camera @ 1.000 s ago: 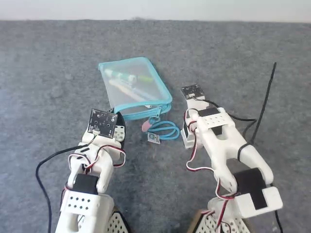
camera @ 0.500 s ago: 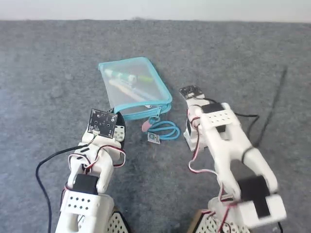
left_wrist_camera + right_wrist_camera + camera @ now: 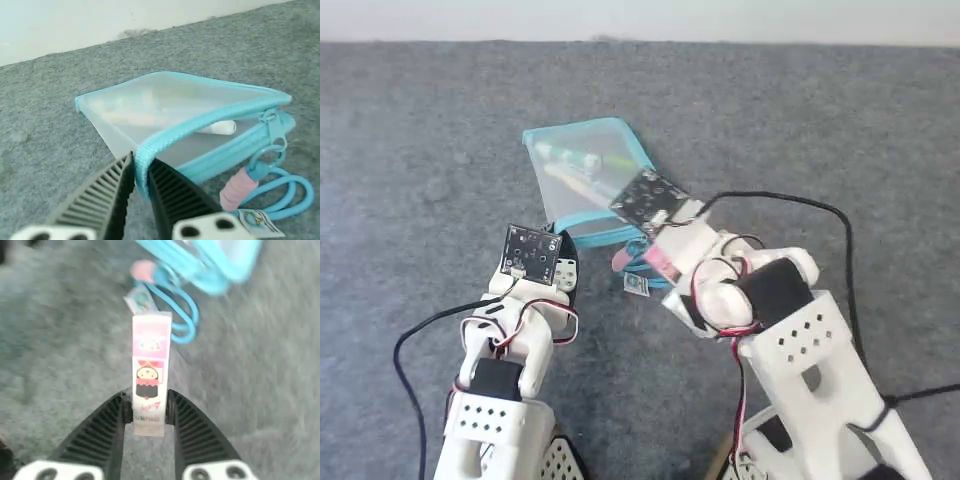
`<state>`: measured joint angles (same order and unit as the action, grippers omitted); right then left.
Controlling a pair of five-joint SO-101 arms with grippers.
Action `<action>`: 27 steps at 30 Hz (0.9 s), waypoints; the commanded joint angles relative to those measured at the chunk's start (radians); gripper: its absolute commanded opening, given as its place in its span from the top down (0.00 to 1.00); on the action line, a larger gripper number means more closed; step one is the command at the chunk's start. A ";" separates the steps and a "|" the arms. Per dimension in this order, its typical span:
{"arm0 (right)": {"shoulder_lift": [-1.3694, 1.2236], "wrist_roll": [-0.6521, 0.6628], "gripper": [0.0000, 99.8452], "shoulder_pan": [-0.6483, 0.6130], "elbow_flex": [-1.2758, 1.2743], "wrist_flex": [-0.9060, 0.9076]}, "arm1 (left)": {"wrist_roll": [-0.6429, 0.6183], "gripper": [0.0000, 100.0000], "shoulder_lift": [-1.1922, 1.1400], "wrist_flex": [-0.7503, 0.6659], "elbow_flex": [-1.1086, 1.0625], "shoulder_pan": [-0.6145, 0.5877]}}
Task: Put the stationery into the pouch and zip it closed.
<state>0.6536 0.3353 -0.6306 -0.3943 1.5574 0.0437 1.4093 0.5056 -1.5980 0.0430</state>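
Note:
A clear pouch (image 3: 582,178) with a turquoise zip lies mid-table, pens and other stationery inside, its zip open at the near end. My left gripper (image 3: 563,240) is shut on the pouch's near corner; in the left wrist view its fingers (image 3: 115,187) pinch the zip edge (image 3: 142,160) of the pouch (image 3: 170,107). My right gripper (image 3: 148,407) is shut on a pink-and-white eraser (image 3: 148,370), held above the cord loop (image 3: 180,315) beside the pouch's open end. From above, the eraser (image 3: 661,263) sits under the right gripper (image 3: 669,257).
A blue cord loop (image 3: 280,195), a pink charm (image 3: 235,187) and a small tag (image 3: 256,221) trail from the zip pull onto the grey carpet (image 3: 820,130). The right arm's black cable (image 3: 820,205) arcs over the mat. A pale wall (image 3: 640,18) borders the far edge.
The right arm has swung left from the table's right side to the cord loop by the pouch's open end, its cable following. The left arm and pouch have not moved.

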 commanded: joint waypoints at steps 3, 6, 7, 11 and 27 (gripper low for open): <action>-0.231 -0.026 0.99 -0.028 0.210 0.012 | 0.014 0.99 0.020 -0.032 0.016 0.009; -0.384 -0.026 0.99 -0.028 0.302 0.013 | 0.014 0.99 0.020 -0.032 0.016 0.009; -0.432 -0.028 0.99 -0.028 0.331 0.013 | 0.014 0.99 0.020 -0.032 0.016 0.009; -0.596 -0.095 0.99 -0.028 0.465 0.013 | 0.014 0.99 0.020 -0.032 0.018 0.009; -1.007 -0.110 0.99 -0.030 1.062 0.170 | 0.014 0.99 0.020 -0.032 0.018 0.009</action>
<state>-0.3452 0.2401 -0.6521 0.5063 1.7108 0.0437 1.4093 0.5056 -1.5980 0.0430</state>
